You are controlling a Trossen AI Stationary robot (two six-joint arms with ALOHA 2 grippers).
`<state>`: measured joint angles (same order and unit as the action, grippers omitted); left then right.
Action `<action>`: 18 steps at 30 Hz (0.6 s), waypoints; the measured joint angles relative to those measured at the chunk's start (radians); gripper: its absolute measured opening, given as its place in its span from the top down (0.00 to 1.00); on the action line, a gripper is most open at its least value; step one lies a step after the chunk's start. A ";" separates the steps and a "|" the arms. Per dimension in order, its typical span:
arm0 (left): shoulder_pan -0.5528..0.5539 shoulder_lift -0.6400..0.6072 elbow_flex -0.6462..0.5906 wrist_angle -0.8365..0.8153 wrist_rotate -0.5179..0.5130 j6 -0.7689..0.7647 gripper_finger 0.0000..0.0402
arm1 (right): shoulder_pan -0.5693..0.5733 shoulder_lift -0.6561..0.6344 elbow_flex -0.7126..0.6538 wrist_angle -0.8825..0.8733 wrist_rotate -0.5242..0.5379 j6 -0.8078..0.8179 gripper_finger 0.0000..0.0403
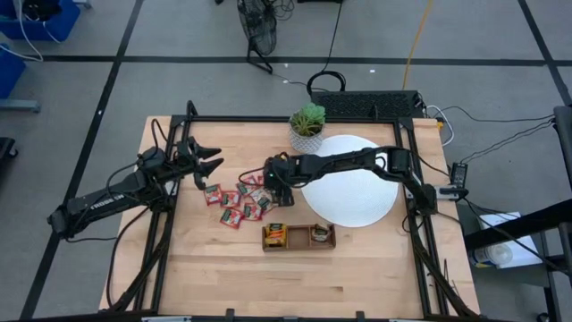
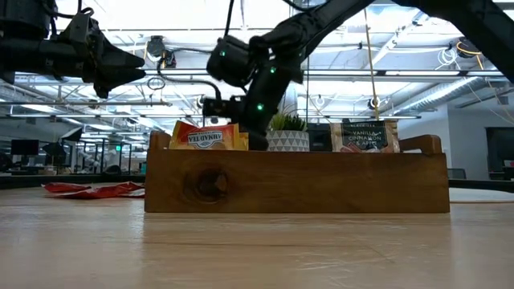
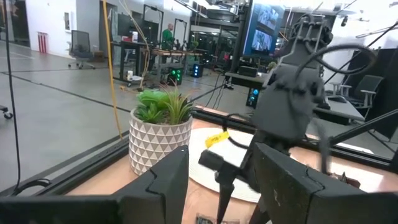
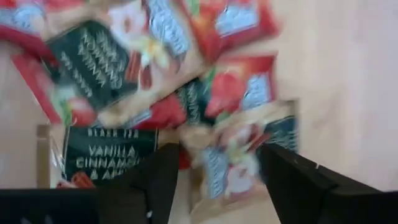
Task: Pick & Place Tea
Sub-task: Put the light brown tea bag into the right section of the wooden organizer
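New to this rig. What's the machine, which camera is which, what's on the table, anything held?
Two dark robot arms work at a wooden table. One picture looks straight down, one looks level across the tabletop, and one comes from each wrist. On the table: a pile of tea sachets, a wooden tray already holding a few, a white disc and a potted plant. The right gripper hangs open over the pile, holding nothing visible. The left gripper waits open beside it.

tea sachets (image 4: 186, 93) blurred, print partly unreadable, pile cut off by edges
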<state>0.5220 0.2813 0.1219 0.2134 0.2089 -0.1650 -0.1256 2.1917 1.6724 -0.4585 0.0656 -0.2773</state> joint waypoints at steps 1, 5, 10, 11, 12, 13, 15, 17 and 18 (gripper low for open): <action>0.000 0.000 0.000 0.000 0.000 0.000 0.55 | -0.005 0.000 -0.002 -0.016 -0.016 0.006 0.50; 0.000 0.000 0.000 0.000 0.000 0.000 0.55 | -0.007 -0.002 -0.002 -0.046 -0.012 0.005 0.54; 0.000 0.000 0.000 0.000 0.000 0.000 0.55 | 0.001 0.000 -0.002 -0.047 -0.013 0.017 0.56; 0.000 0.000 0.000 0.000 0.000 0.000 0.55 | 0.002 0.006 -0.002 -0.039 -0.013 0.013 0.56; 0.000 0.000 0.000 0.000 0.000 0.000 0.55 | 0.002 0.013 -0.004 -0.027 -0.014 0.007 0.56; 0.000 0.000 0.000 0.000 0.000 0.000 0.55 | 0.001 0.017 -0.009 -0.023 -0.014 0.007 0.56; 0.000 0.000 0.000 0.000 0.000 0.000 0.55 | 0.001 0.015 -0.022 -0.007 -0.015 0.004 0.57; 0.000 0.000 0.000 0.000 0.000 0.000 0.55 | 0.002 0.013 -0.044 0.026 -0.015 0.005 0.58; 0.000 0.000 0.000 0.000 0.000 0.000 0.55 | 0.002 0.013 -0.048 0.033 -0.014 0.005 0.60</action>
<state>0.5220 0.2813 0.1219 0.2135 0.2092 -0.1650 -0.1232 2.2047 1.6245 -0.4253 0.0513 -0.2727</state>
